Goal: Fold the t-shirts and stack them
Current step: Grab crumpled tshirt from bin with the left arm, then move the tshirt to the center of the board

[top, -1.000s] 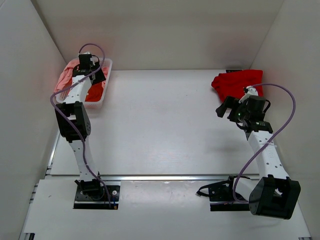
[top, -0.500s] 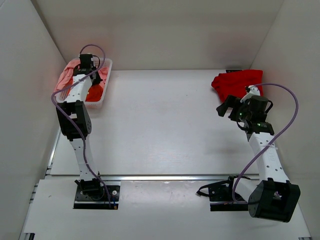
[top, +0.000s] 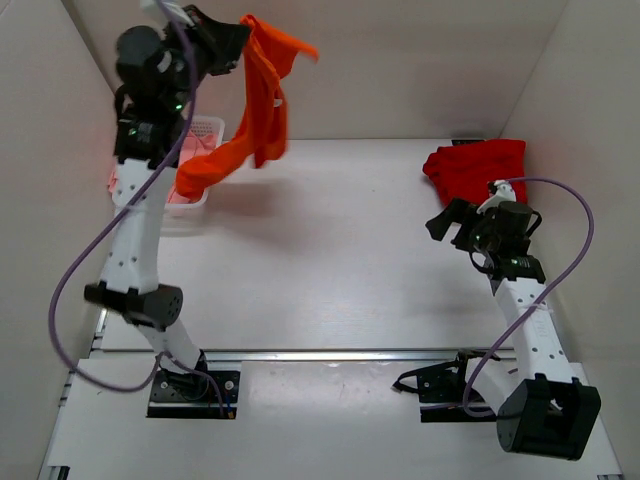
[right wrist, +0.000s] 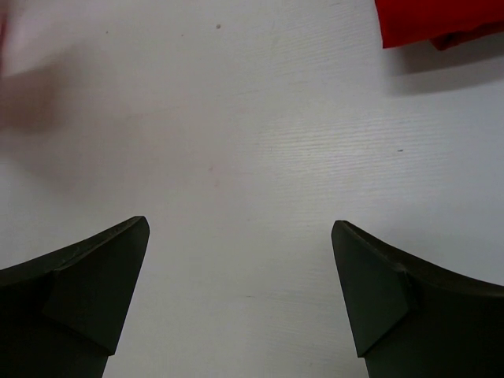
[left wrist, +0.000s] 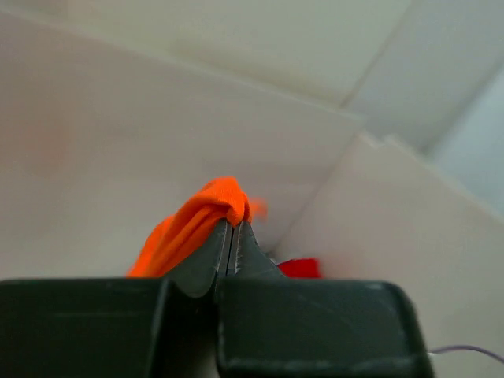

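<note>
A bright orange t-shirt hangs in the air at the back left, its lower end trailing down to the white basket. My left gripper is raised high and shut on the shirt's top edge; the wrist view shows orange cloth pinched between the closed fingertips. A darker red t-shirt lies bunched at the back right of the table, also visible in the right wrist view. My right gripper hovers open just in front of it, with nothing between its fingers.
The white mesh basket stands at the back left against the wall, with pink cloth showing at its left side. White walls enclose the table on three sides. Both arm bases sit at the near edge.
The left gripper shut on the orange t-shirt inside the basket, then rose high, pulling the shirt up and out. The right arm barely moved.
</note>
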Controlling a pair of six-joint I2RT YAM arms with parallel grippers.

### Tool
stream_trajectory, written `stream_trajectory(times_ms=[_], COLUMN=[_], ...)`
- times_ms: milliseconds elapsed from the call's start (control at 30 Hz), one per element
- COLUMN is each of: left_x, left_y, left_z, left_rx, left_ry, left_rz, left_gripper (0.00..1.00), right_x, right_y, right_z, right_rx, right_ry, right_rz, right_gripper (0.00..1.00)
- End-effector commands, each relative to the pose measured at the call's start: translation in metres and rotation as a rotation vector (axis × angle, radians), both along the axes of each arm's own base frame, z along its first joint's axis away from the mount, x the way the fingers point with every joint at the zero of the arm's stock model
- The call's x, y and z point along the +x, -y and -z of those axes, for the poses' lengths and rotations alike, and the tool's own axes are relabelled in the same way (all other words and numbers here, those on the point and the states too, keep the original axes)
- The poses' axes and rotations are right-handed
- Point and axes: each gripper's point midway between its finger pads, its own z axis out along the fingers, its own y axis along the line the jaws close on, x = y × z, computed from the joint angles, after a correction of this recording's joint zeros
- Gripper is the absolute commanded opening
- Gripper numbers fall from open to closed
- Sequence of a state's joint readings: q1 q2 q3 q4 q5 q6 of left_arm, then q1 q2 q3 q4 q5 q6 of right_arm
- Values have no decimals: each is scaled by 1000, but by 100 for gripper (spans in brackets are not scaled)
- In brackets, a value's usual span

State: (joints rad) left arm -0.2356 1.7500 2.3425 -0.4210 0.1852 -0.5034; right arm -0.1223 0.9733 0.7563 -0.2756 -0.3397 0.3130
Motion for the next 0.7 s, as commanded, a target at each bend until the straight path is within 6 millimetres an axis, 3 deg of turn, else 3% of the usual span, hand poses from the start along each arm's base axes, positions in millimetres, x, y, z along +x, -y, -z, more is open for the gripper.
stream_trajectory(times_ms=[0, 67, 100, 167, 200, 233, 300, 333, 367, 400, 433, 467, 500, 533, 567, 600, 633, 667], left_x=[-44, -42, -46, -41, -40, -50, -51, -60, -62, -71, -81, -85, -94, -99, -107, -114, -121, -124], left_y=[5, 9, 7, 12, 13, 10, 9, 3, 1, -5, -16, -22, -29, -34, -38, -44, -46, -44], left_z=[-25, 3, 4, 53, 87, 93, 183, 192, 248, 289, 321, 334, 362, 372, 390, 407, 418, 421], left_rx=[-104, -93, -87, -69, -59, -60, -45, -45, -29, -15, -7, -3, 17, 38, 51, 76, 91, 92], left_ry=[30, -32, -32, -144, -211, -219, -364, -362, -465, -532, -583, -601, -649, -659, -698, -727, -739, -742], left_rz=[163, 184, 186, 195, 190, 180, 154, 130, 116, 97, 71, 56, 39, 19, 11, -9, -14, -5], left_gripper=[0, 0, 0, 0, 0, 0, 0, 0, 0, 0, 0, 0, 0, 0, 0, 0, 0, 0], right_x=[-4, -8, -9, -9, -9, -10, -10, -11, -12, -14, -17, -19, -23, -27, -29, -31, -39, -40], right_y=[-8, -5, -4, -3, -5, -12, -19, -26, -34, -36, -42, -48, -51, -57, -58, -60, -66, -67], right_z=[-18, -12, -13, -10, -9, -8, -4, 1, 2, 11, 17, 19, 28, 35, 36, 40, 52, 51], right_rx=[25, 27, 26, 33, 50, 74, 92, 97, 93, 88, 89, 83, 79, 88, 83, 97, 126, 133], right_ry=[74, 57, 62, 53, 50, 44, 38, 26, 25, 7, -12, -9, -32, -55, -56, -63, -105, -106], right_rz=[-21, -15, -14, -14, -25, -53, -91, -114, -142, -145, -155, -178, -182, -212, -222, -234, -251, -262], right_gripper=[99, 99, 99, 99, 99, 99, 100, 99, 100, 99, 99, 99, 94, 87, 60, 10, 0, 0])
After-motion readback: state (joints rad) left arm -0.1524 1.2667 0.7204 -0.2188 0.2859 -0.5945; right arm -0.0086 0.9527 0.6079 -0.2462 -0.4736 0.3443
